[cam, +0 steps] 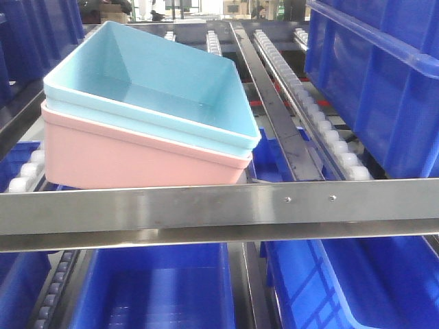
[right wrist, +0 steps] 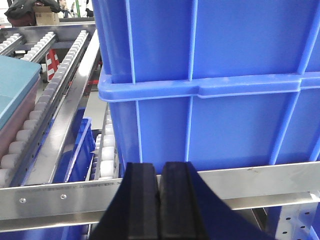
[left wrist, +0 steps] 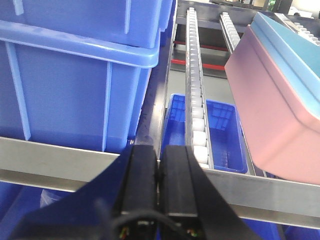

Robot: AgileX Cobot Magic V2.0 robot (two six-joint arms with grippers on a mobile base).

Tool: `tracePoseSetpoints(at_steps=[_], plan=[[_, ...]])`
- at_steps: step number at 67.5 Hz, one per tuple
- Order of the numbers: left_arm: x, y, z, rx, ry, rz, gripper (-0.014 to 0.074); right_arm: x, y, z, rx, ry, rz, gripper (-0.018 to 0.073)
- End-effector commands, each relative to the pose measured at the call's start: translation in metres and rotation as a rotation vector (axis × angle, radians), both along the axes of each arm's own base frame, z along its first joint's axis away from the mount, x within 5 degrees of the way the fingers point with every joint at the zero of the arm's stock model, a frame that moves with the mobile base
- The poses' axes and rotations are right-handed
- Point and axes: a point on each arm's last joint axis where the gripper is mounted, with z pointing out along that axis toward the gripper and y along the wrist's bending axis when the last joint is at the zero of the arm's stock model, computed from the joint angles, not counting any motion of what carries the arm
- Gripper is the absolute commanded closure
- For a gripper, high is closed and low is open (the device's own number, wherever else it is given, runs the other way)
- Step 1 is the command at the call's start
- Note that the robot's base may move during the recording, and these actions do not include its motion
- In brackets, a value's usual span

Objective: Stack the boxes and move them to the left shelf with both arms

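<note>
left gripper (left wrist: pixel 159 172): fingers pressed flat together, holding nothing, low in front of the shelf's steel rail, apart from the boxes.
right gripper (right wrist: pixel 160 200): fingers also closed on each other, empty, facing the dark blue crates (right wrist: pixel 210 100) on the right.
boxes: the light blue box (cam: pixel 147 86) is nested inside the pink box (cam: pixel 137 154), rims nearly meeting, so the pair can travel as one load.
position of the stack: on the left shelf (cam: pixel 219 209), behind its front rail, resting on the white rollers (cam: pixel 27 171) and turned at an angle to the tracks.
stage: judging by this, stacking and placing look done; both arms seem clear of the load.
surroundings: a roller track (left wrist: pixel 196 100) runs beside the stack; more blue crates (cam: pixel 158 291) sit on the level below.
</note>
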Motion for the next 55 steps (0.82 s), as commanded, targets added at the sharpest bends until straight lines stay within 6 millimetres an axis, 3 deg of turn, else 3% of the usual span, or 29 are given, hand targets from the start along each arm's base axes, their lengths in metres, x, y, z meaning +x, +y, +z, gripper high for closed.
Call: tracePoseSetpoints(at_steps=[1, 55], plan=[[-0.0015, 0.0002, 0.0094, -0.003, -0.102, 0.001, 0.0598, -0.0035, 0.0000, 0.0166, 0.001, -0.126, -0.002, 0.0508], [-0.0015, 0.0002, 0.0094, -0.003, -0.102, 0.001, 0.0598, -0.0035, 0.0000, 0.0166, 0.001, -0.126, -0.002, 0.0508]])
